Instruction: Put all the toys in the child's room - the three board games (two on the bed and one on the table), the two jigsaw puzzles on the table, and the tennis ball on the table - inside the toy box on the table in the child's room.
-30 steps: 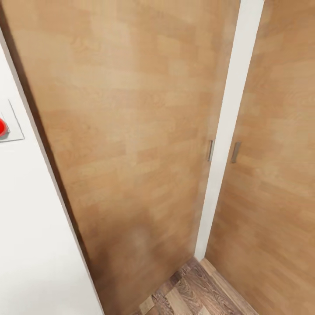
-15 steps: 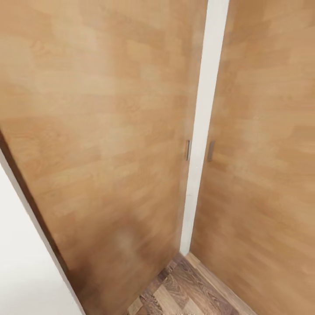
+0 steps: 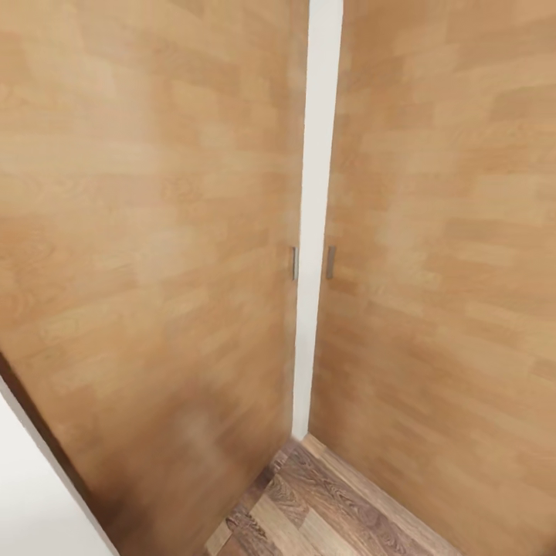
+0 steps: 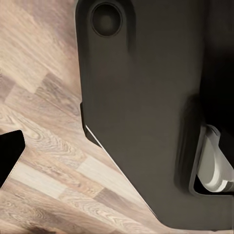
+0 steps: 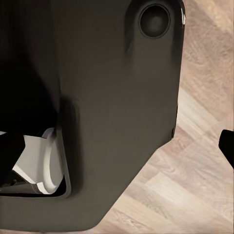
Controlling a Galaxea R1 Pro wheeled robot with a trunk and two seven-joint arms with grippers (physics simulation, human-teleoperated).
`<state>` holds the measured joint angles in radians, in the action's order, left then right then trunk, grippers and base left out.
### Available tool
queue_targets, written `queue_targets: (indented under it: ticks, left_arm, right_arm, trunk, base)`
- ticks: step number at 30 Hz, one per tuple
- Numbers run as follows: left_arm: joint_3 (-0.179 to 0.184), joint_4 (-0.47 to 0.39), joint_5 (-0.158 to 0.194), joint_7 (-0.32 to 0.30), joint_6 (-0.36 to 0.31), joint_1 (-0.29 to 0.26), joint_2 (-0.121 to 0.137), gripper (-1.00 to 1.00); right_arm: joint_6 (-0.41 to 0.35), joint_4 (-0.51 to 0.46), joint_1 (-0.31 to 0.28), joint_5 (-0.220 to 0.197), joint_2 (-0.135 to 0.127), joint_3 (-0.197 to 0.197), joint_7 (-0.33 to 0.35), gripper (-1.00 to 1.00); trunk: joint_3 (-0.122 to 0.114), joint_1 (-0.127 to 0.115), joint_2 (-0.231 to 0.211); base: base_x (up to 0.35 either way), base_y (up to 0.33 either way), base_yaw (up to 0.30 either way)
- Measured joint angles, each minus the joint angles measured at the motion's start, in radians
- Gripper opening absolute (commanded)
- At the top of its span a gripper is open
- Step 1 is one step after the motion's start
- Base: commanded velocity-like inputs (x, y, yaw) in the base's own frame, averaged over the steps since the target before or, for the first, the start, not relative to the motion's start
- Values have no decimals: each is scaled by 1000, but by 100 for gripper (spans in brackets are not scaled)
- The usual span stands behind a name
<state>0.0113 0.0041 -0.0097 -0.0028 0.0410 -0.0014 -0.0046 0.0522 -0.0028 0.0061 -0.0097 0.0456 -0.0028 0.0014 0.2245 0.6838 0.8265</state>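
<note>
I am on my way, facing two light wooden doors at close range. In the left wrist view a dark fingertip of my left gripper juts in over the plank floor, beside my black base. In the right wrist view a dark fingertip of my right gripper shows at the picture's edge, next to the same black base. Neither view lets me judge how the jaws stand.
The left wooden door and right wooden door meet at a white strip, each with a small metal handle. A white wall corner stands at lower left. Brown plank floor lies below.
The head camera has swung to the right: the doors and white strip have slid left in the picture, and the white wall's red-marked plate has left the view.
</note>
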Motion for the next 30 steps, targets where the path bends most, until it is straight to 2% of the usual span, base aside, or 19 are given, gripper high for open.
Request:
queue_targets:
  ticks: [30]
  left_arm:
    - [0, 1, 0, 0, 1, 0, 3, 100]
  right_arm:
    - [2, 0, 0, 0, 0, 0, 4, 100]
  trunk:
    - [-91, -115, -210]
  base:
    - [-21, 0, -279]
